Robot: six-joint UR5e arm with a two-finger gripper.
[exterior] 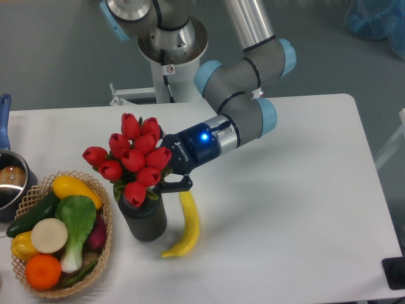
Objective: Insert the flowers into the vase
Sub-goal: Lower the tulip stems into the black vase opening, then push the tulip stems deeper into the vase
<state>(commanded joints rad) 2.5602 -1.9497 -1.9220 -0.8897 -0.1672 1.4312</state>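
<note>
the flowers [133, 154] hide the vase [144, 218] mouth, their own stems and part of the gripper [166, 170], so its grip can't be read. the pot [9, 182] is cut by the left edge, the arm's base [166, 38] by the top.

A robotics lab or test room is suggested. An industrial arm [243, 111] is mounted on a pedestal behind a plain white tabletop [297, 202], over a grey floor [57, 57]. Toy produce is gathered in a woven basket [101, 253].
</note>
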